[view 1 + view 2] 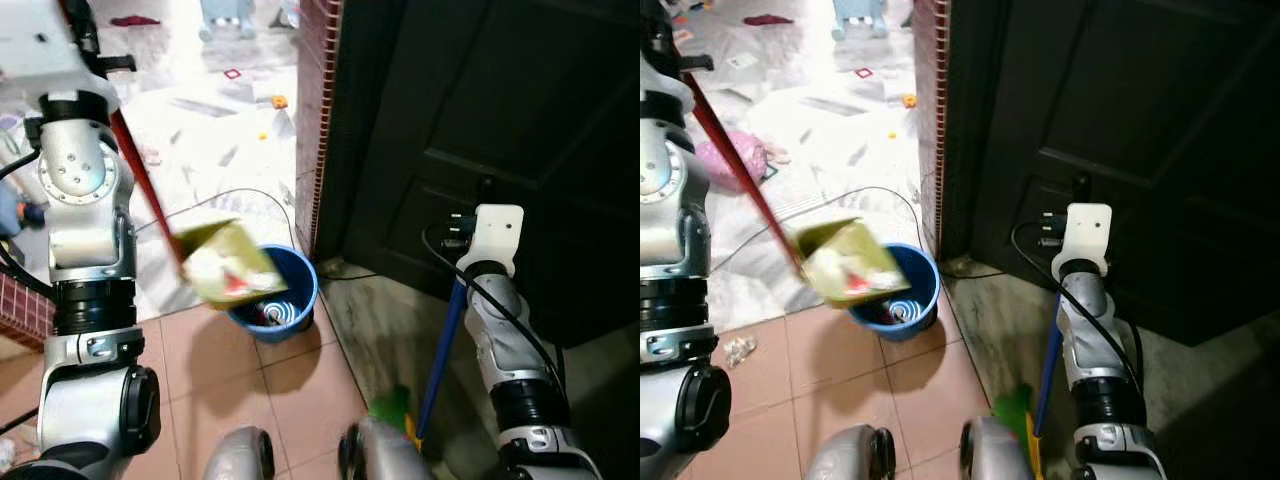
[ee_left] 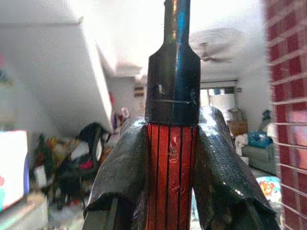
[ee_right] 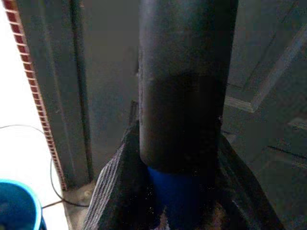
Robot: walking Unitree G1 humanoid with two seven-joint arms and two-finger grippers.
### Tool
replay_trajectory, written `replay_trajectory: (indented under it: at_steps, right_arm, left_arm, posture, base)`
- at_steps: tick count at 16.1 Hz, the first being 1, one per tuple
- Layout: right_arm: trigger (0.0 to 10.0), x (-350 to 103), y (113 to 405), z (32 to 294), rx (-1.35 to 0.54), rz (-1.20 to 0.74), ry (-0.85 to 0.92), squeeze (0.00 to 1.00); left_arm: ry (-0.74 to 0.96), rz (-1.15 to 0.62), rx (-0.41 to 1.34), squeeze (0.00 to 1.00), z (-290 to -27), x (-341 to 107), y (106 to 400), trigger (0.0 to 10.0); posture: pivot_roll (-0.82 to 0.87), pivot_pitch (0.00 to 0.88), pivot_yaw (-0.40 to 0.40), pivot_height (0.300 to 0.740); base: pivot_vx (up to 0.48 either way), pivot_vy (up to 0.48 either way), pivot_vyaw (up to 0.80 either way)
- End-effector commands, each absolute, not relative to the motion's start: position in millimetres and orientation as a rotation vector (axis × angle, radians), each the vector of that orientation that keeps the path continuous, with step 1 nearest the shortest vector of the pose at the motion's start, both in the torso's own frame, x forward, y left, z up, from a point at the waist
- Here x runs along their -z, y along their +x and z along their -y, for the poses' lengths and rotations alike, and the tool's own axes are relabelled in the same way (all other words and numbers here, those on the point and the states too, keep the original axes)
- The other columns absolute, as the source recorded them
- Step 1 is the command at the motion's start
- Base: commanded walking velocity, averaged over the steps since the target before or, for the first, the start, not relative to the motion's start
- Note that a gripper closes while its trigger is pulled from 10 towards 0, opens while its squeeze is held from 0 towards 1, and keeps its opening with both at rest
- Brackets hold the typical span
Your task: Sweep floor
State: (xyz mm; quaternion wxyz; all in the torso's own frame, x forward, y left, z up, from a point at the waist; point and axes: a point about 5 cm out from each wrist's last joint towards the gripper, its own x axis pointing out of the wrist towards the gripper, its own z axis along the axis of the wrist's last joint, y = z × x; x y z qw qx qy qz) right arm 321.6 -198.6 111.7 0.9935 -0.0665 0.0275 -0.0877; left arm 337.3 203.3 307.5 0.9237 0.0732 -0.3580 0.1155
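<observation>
A yellow-green dustpan (image 1: 225, 262) holding scraps of litter hangs tilted over the rim of a blue bucket (image 1: 292, 306) on the tiled floor. Its long red handle (image 1: 140, 175) runs up and to the left. In the left wrist view my left gripper (image 2: 172, 143) is shut on that red handle, just below its black end piece. My right gripper (image 3: 180, 191) is shut on the broom's blue handle (image 1: 442, 345), below a black grip sleeve (image 3: 187, 81). The broom stands nearly upright at my right side, with its green bristles (image 1: 392, 405) on the floor by my feet.
A dark door (image 1: 480, 120) stands ahead on the right, with a red brick wall edge (image 1: 315, 100) beside it. A black cable (image 1: 250, 195) loops across the floor behind the bucket. Scattered litter and a pink bag (image 1: 730, 160) lie on the bright floor beyond.
</observation>
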Motion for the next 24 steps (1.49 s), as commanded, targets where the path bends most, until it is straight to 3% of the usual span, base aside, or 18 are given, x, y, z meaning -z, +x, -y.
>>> replay_trajectory:
  at_steps: [1, 6, 15, 19, 24]
  right_arm:
    - [10.0, -123, 323, 204, 0.189, -0.008, -0.145, 0.0]
    - [10.0, -123, 323, 205, 0.192, -0.007, -0.146, 0.0]
    - [10.0, -122, 322, 207, 0.194, -0.014, -0.148, 0.0]
    - [10.0, -122, 323, 205, 0.19, -0.015, -0.144, 0.0]
    - [10.0, -124, 326, 204, 0.187, -0.007, -0.139, 0.0]
  left_arm:
    - [0.148, 0.842, -0.189, 0.0, -187, -322, 330, 10.0]
    - [0.198, 0.827, -0.055, 0.0, -153, -301, 332, 10.0]
    - [0.269, 0.885, -0.04, 0.0, -148, -307, 328, 10.0]
    - [0.331, 0.892, 0.142, 0.0, -122, -299, 322, 10.0]
    - [0.35, 0.864, 0.652, 0.0, -50, -269, 294, 10.0]
  posture:
    - [-0.09, 0.128, -0.006, 0.74]
    - [-0.09, 0.129, -0.005, 0.74]
    - [-0.09, 0.127, -0.008, 0.74]
    - [-0.09, 0.126, -0.01, 0.74]
    - [-0.08, 0.127, -0.008, 0.74]
  base:
    - [0.0, 0.0, 0.0]
    - [0.0, 0.0, 0.0]
    - [0.0, 0.0, 0.0]
    - [0.0, 0.0, 0.0]
    - [0.0, 0.0, 0.0]
